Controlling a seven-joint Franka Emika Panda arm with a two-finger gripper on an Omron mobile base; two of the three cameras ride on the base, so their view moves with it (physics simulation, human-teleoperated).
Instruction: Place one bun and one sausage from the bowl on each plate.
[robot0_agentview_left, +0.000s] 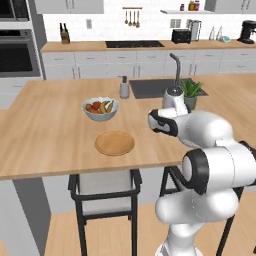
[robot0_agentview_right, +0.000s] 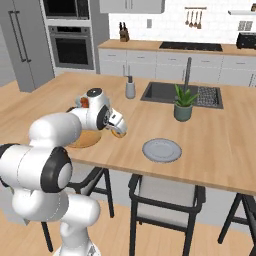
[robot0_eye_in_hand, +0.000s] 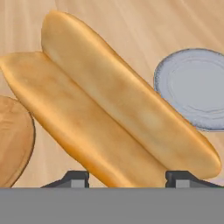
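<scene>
Item: bun (robot0_eye_in_hand: 113, 109), one split oblong roll, golden-orange, held between the two dark fingertips (robot0_eye_in_hand: 72, 179) of the gripper (robot0_eye_in_hand: 129, 180), which is closed on its lower end; in the hand view it runs diagonally from upper left to lower right and takes up most of the frame. In the right base view the same roll shows as a small orange patch at the gripper (robot0_agentview_right: 119, 131), left of centre, hanging above the wooden counter (robot0_agentview_right: 225, 135). Handling, as a judgement: light, soft and compressible, matte crust unlikely to slip, but liable to dent or fold along its split under a hard squeeze; the sound hold is across the short width, nearer mid-length than the end, so it does not droop or swing. Destinations: tan wooden plate (robot0_agentview_left: 114, 143), centre-left of the left base view, bare; pale grey-blue plate (robot0_agentview_right: 161, 150), centre of the right base view, also bare, and seen at the right edge of the hand view (robot0_eye_in_hand: 197, 87). Room: open counter lies between the two plates. Edges and obstacles: the counter's near edge runs just below both plates; a fruit bowl (robot0_agentview_left: 100, 108) stands behind the wooden plate; a potted plant (robot0_agentview_right: 183, 104) and sink (robot0_agentview_right: 165, 92) sit behind the grey-blue one; stools (robot0_agentview_right: 167, 197) stand below the counter.
</scene>
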